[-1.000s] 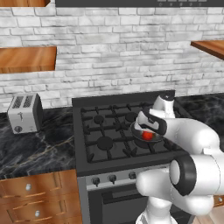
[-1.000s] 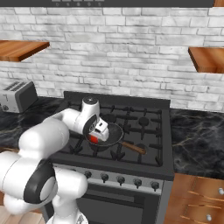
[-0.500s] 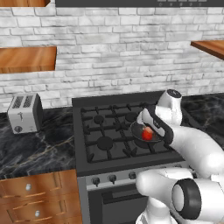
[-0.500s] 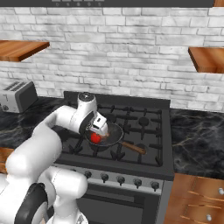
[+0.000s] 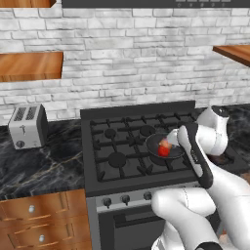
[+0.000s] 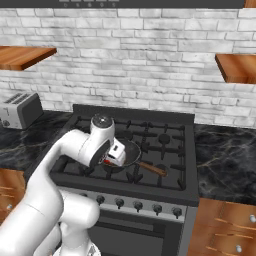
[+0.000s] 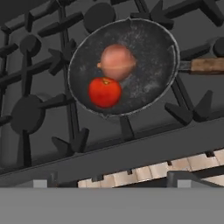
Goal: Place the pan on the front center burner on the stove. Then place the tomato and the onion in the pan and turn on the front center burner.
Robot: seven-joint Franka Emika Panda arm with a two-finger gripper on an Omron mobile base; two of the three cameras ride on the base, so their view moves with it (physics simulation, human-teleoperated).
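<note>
The dark grey pan [image 7: 144, 48] sits on the stove [image 6: 165, 150] at the front middle, hiding the front center burner; its wooden handle [image 7: 208, 65] points to the stove's right [image 6: 152, 170]. The red tomato [image 7: 105, 92] and the pinkish-tan onion [image 7: 117, 62] lie side by side in the pan, both free. My gripper [image 7: 113, 180] hovers above the pan's near edge, open and holding nothing, its tips far apart at the bottom of the hand view. The hand [image 6: 115, 154] covers part of the pan [image 5: 155, 144] in both base views; the tomato [image 5: 164, 151] peeks out beside it.
A row of small knobs [image 6: 137, 205] runs along the stove's steel front. A silver toaster [image 5: 27, 126] stands on the dark marble counter [image 5: 44, 166] to the left. Wooden shelves [image 5: 29, 66] hang on the brick wall. My own arm [image 5: 195, 156] crosses the stove's right side.
The arm has changed its pose and the hand has come up off the onion, which stays in the pan beside the tomato. The pan has not moved.
</note>
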